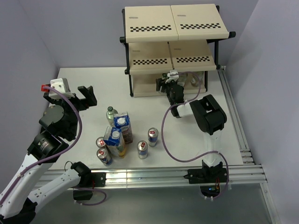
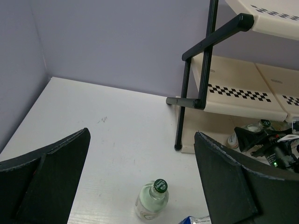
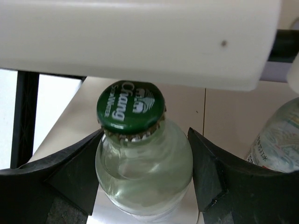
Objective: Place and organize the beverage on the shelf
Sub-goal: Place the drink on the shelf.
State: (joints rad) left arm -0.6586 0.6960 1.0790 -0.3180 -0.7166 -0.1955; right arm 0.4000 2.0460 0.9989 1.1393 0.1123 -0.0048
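Two fingers of my right gripper (image 3: 145,140) pinch an upright green-capped clear bottle (image 3: 142,163) at the shoulder, jaws closed on it. The bottle is inside the shelf (image 1: 175,21), bottom tier, long axis vertical, cap close under the middle board (image 3: 140,42). A second clear bottle (image 3: 280,135) stands just beside it on the right. Next is probably release, then back out low toward me. My left gripper (image 2: 142,135) is spread wide and empty over the white table (image 1: 84,79). It is the nearer arm to the loose bottle (image 1: 110,113), two cartons (image 1: 122,123) and four cans (image 1: 153,136) clustered mid-table, well apart from the shelf. Lilac walls surround the table.
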